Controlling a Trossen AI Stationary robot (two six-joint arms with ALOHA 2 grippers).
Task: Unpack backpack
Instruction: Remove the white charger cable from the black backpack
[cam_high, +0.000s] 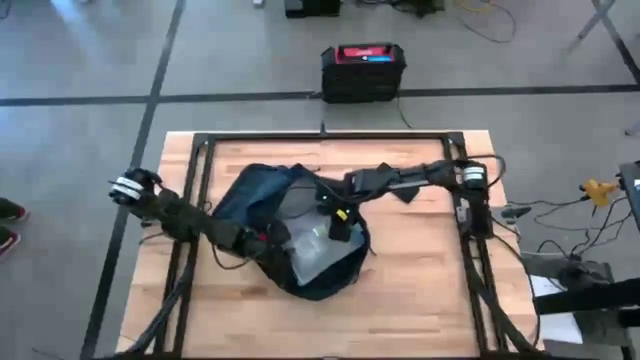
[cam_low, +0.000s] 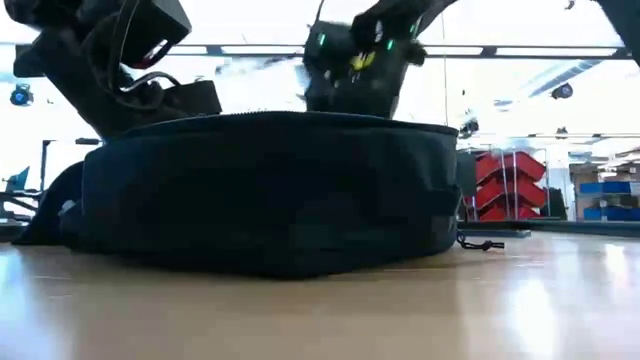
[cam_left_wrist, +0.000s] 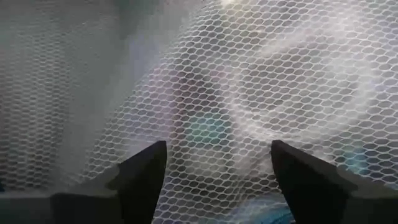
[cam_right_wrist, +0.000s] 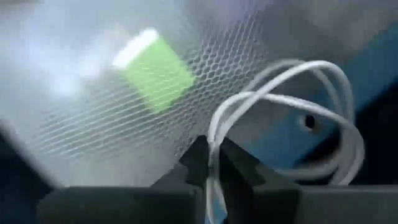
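So far we judge the unpacking barely begun: the backpack (cam_high: 300, 235) lies open near the middle of the tabletop (cam_high: 420, 290), pale lining showing, and we see nothing from it set out on the wood. Inside, behind a white mesh pocket (cam_right_wrist: 124, 124), sits a green block (cam_right_wrist: 155, 68), and a looped white cable (cam_right_wrist: 298, 118) lies loose in front of the mesh. The right end effector (cam_right_wrist: 214, 158) is down in the opening, its fingers pinched together on a strand of that cable, which looks like the first item being taken. The left end effector (cam_left_wrist: 217, 165) has entered from the left edge of the bag, fingers spread wide and holding nothing, its tips close to the mesh; blurred shapes lie behind the net there, but we cannot tell what they are. Left to do, in our view: lift the cable clear, place it on bare wood, then fetch whatever sits in the pocket.
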